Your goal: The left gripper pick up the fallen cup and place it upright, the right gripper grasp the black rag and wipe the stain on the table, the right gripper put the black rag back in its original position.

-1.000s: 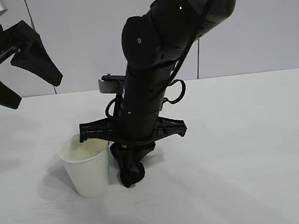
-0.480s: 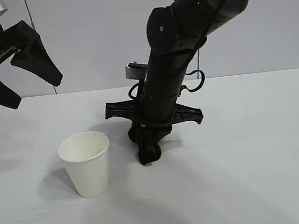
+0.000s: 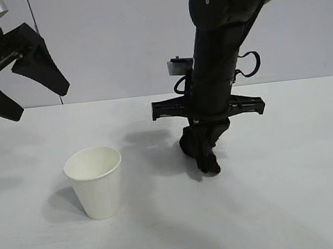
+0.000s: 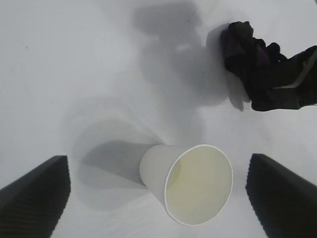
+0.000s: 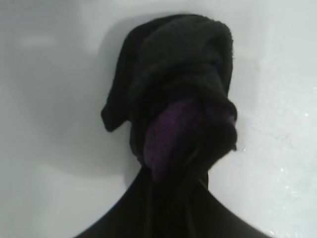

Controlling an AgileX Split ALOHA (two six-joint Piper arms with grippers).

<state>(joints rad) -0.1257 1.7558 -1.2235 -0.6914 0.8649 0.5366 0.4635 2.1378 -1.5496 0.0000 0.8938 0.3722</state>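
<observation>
The white paper cup (image 3: pixel 95 182) stands upright on the white table (image 3: pixel 295 194), left of centre. High above it at the far left hangs my left gripper (image 3: pixel 21 87), open and empty; its wrist view looks down into the cup (image 4: pixel 193 191) between its spread fingers (image 4: pixel 34 198). At centre right my right gripper (image 3: pixel 199 140) points down, shut on the black rag (image 3: pixel 209 163), whose lower end touches the table. In the right wrist view the bunched rag (image 5: pixel 178 89), with a purple streak, sticks out from the closed fingers. No stain shows on the table.
A pale wall runs behind the table's far edge (image 3: pixel 305 78). Bare tabletop lies in front of the cup and to the right of the rag. The right arm's cross-shaped wrist part (image 3: pixel 245 104) hangs low over the table.
My right arm has carried the rag to the right, from beside the cup to the table's centre right. The cup and the left gripper have stayed put.
</observation>
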